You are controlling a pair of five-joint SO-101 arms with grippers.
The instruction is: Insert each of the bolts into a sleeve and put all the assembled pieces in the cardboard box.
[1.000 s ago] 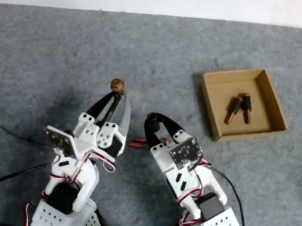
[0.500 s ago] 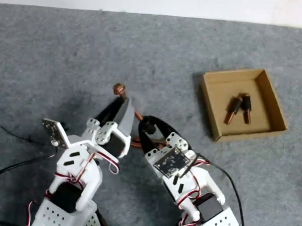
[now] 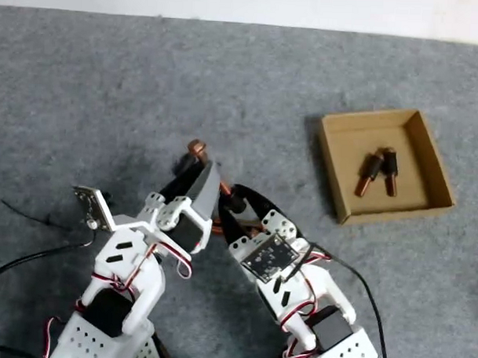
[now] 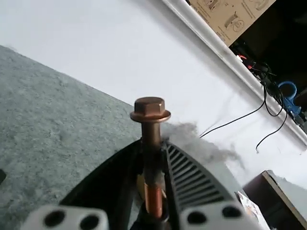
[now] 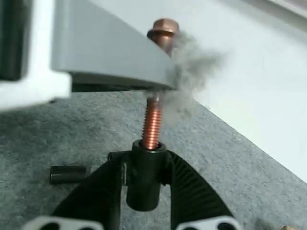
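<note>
My left gripper (image 3: 200, 171) is shut on a copper bolt (image 3: 197, 148), its hex head (image 4: 150, 109) sticking out past the fingertips (image 4: 189, 167). My right gripper (image 3: 236, 202) is shut on a black sleeve (image 5: 144, 179) held upright between its fingers. The bolt's threaded end (image 5: 152, 123) enters the top of that sleeve. The two grippers meet tip to tip in the high view, left of the cardboard box (image 3: 334, 163). Two assembled pieces (image 3: 379, 171) lie inside the box.
A loose black sleeve (image 5: 68, 173) lies on the grey mat beyond the held one. Copper from another bolt (image 3: 215, 223) peeks out on the mat between the two arms. Open mat spreads between the grippers and the box.
The left arm swung its bolt right and tilted it towards the right gripper. The right gripper drew back slightly with the sleeve, and the bolt's tip now sits in the sleeve.
</note>
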